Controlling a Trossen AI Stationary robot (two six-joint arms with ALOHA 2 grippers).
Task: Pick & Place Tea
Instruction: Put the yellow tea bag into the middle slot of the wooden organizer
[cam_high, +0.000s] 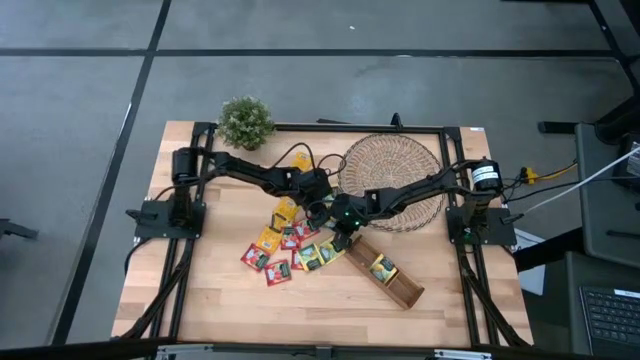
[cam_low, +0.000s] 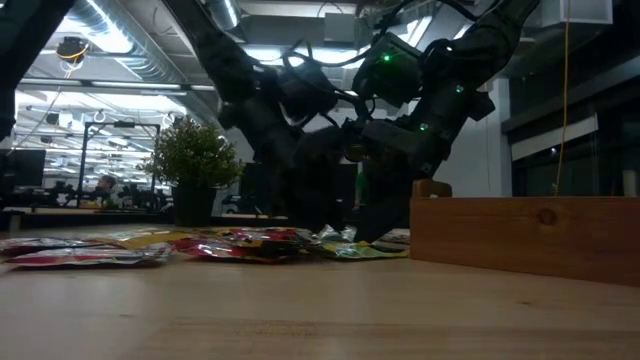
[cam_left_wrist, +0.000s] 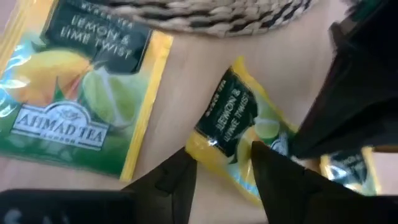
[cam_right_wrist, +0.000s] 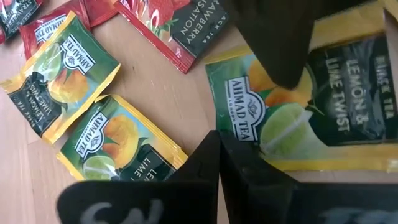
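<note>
Several tea sachets (cam_high: 272, 245) with yellow, red and green wrappers lie flat on the wooden table, between the two arms. My left gripper (cam_left_wrist: 224, 165) is open, its fingers on either side of the corner of one yellow lemon-and-lime sachet (cam_left_wrist: 239, 118). My right gripper (cam_right_wrist: 219, 140) is shut, its tips at the edge of that same sachet (cam_right_wrist: 292, 118). In the high view the left gripper (cam_high: 318, 208) and the right gripper (cam_high: 339, 234) stand close together over the pile. One more sachet (cam_high: 383, 267) lies in the long wooden tray (cam_high: 405, 288). My left gripper has the yellow sachet's corner (cam_left_wrist: 214, 152) between its open fingers, coming slanting down from above; whether a finger touches the wrapper I cannot tell. My right gripper rests its shut fingertips on the sachet's edge (cam_right_wrist: 214, 124), slanting down from above. The sachet lies on the table.
The round woven mat (cam_high: 392, 180) lies just beyond the grippers, toward the far right. A small potted plant (cam_high: 245, 120) stands at the far left corner. The tray slants toward the near right. Bare wood shows along the near edge (cam_high: 300, 310).
</note>
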